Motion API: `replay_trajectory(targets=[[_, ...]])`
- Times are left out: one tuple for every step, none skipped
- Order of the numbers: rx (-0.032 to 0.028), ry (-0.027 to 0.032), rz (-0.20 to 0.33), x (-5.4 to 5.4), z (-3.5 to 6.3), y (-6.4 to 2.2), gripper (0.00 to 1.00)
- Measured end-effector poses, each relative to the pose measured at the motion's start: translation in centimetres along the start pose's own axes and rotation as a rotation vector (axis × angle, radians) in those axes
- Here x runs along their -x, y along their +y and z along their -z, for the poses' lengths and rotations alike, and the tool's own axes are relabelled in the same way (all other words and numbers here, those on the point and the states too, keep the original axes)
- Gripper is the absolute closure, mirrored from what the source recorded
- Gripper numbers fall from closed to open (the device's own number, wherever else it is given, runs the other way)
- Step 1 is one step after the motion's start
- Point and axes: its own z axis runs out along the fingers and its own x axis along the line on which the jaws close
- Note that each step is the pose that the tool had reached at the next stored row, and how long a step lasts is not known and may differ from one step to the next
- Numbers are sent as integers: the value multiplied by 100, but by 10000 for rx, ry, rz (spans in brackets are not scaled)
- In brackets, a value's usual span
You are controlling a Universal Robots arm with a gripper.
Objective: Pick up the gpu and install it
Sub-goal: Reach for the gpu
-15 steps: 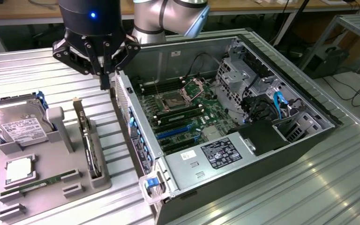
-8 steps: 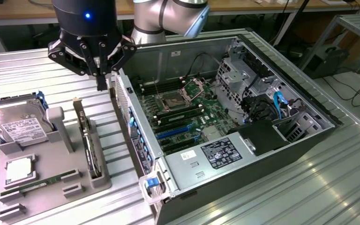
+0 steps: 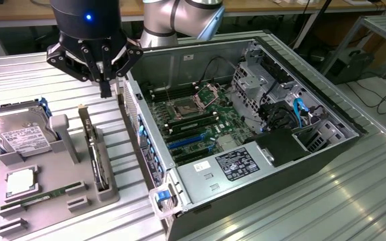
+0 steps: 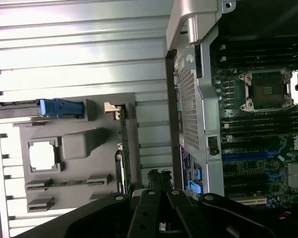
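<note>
The gpu (image 3: 94, 146) is a thin dark card standing on its long edge in a slot of the grey holder tray (image 3: 59, 208), with its pale bracket tip at the far end. My gripper (image 3: 105, 92) hangs above the far end of the card, fingers shut together and holding nothing, between the tray and the computer case wall. In the wrist view the gpu (image 4: 122, 148) appears edge-on below my gripper (image 4: 159, 176), its bracket tip (image 4: 111, 107) at one end.
The open computer case (image 3: 327, 150) lies at the exterior view's right, with the motherboard (image 3: 200, 120) and blue card slots (image 3: 187, 143) inside. The tray also carries a hard drive (image 3: 18, 131), a processor (image 3: 20, 181) and a green memory stick (image 3: 42, 197).
</note>
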Motion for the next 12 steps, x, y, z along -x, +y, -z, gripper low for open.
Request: replay_trajectory(targets=[[-1, 1, 0, -7, 0, -1, 89], [-1, 1, 0, -14, 0, -1, 89], [-1, 0, 1, -20, 0, -2, 89], [0, 0, 1, -27, -1, -2, 89], [0, 0, 0, -33, 0, -3, 89], [-1, 0, 1, -40, -1, -3, 89], [0, 0, 1, -45, -1, -4, 89], [-1, 0, 1, -53, -1, -4, 89], [0, 1, 1, -62, -1, -5, 89], [0, 0, 1, -72, -1, -6, 89], [0, 0, 1, -84, -1, -7, 89], [0, 0, 1, -95, -1, -8, 89]])
